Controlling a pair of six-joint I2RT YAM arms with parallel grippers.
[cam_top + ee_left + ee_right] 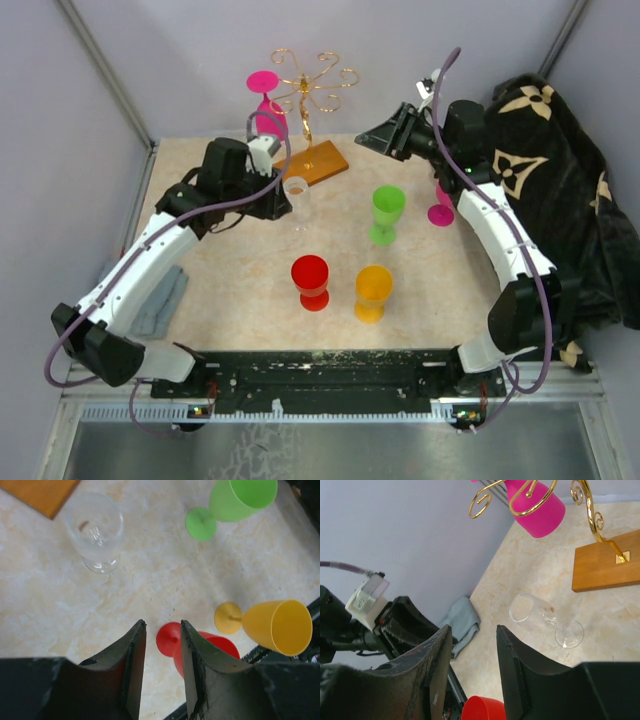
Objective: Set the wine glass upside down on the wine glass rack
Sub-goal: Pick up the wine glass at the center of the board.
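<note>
Rack and glass: the wine glass rack point(312, 95) stands at the far middle of the table. It is thin gold wire, with curled scroll arms fanning out from a central post. Its flat orange-brown wooden base point(322, 163) is rectangular and lies skewed to the table edge. A pink glass point(266, 105) hangs bowl-down on the rack's left arms.

The clear wine glass point(297, 200) stands upright on its foot on the table, just near of the base's left corner and not touching it. It is transparent and stemmed, and I see a small brownish mark inside the bowl from the left wrist view.

Pincers: the left gripper point(162, 625) has its fingers parted with nothing between them. The clear glass sits apart from it. The right gripper point(472, 629) is likewise parted and empty, held high at the far right and pointing toward the rack.

Surface and room: the table point(450, 270) is beige with a marbled pattern. Pale lilac walls point(180, 60) close it in on the far and left sides. A black cloth point(560, 160) with a beige print is heaped at the right. A grey cloth point(160, 300) lies at the near left.

Also standing upright are a green glass point(387, 210), a red glass point(310, 280) and a yellow glass point(373, 290). A second pink glass point(440, 212) is partly hidden by the right arm.
</note>
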